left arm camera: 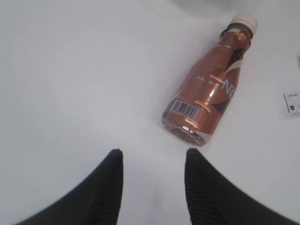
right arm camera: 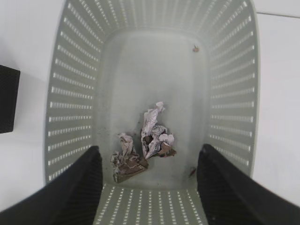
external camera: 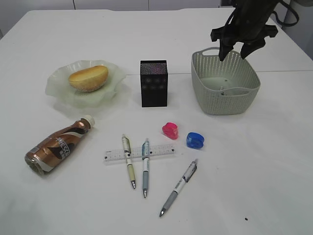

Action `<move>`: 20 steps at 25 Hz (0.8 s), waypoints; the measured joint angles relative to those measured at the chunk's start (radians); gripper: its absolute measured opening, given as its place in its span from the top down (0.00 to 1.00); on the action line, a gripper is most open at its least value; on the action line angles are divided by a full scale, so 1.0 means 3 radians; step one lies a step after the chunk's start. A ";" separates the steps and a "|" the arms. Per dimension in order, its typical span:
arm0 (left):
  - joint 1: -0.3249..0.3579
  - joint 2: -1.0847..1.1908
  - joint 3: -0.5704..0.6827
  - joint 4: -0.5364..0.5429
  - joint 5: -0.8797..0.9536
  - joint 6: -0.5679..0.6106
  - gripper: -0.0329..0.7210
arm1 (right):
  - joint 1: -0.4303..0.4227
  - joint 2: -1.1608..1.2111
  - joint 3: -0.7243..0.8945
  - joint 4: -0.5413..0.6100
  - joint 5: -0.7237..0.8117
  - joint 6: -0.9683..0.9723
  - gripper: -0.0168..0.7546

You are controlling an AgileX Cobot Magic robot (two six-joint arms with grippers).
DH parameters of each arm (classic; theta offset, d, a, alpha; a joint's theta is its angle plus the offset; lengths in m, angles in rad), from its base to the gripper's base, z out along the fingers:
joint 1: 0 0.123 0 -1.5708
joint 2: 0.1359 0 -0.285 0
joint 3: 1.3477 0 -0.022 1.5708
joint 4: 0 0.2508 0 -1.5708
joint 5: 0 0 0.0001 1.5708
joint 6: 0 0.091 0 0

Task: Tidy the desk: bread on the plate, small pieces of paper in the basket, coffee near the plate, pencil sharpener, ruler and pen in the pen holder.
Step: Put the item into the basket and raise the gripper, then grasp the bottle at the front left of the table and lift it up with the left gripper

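The bread (external camera: 88,78) lies on the glass plate (external camera: 58,92). A brown coffee bottle (external camera: 57,146) lies on its side; in the left wrist view this bottle (left arm camera: 206,98) is just ahead of my open, empty left gripper (left arm camera: 152,157). My right gripper (external camera: 238,51) hangs open over the grey basket (external camera: 225,83). Two crumpled paper pieces (right arm camera: 157,133) lie on the basket floor (right arm camera: 154,70) below the right gripper (right arm camera: 150,149). A pink sharpener (external camera: 170,130), a blue sharpener (external camera: 194,140), the ruler (external camera: 139,153) and three pens (external camera: 145,167) lie on the table in front of the black pen holder (external camera: 154,83).
Two pens lie across the ruler; a third pen (external camera: 178,188) lies apart at the front right. The white table (external camera: 274,161) reaches the front edge. The left arm does not show in the exterior view.
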 joint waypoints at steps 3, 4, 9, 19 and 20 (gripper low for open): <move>0.0000 0.0000 -0.0227 0.0015 0.0158 0.0000 0.53 | 0.0000 -0.0101 0.0038 0.0000 0.0006 0.0052 0.33; 0.0000 0.0000 -0.0307 0.0023 0.0220 0.0000 0.53 | 0.0000 -0.0162 0.0064 0.0000 0.0006 0.0060 0.33; 0.0000 0.0000 -0.0684 0.0038 0.0579 0.0000 0.52 | 0.0000 -0.0543 0.0259 0.0000 0.0006 0.0067 0.33; 0.0000 0.0194 -0.1181 0.0031 0.1576 0.0196 0.28 | 0.0000 -0.1580 0.1212 0.0132 0.0007 0.0175 0.33; 0.0000 0.0232 -0.1245 0.0014 0.1607 0.0226 0.28 | 0.0000 -0.1702 0.1356 0.0116 0.0007 0.0182 0.33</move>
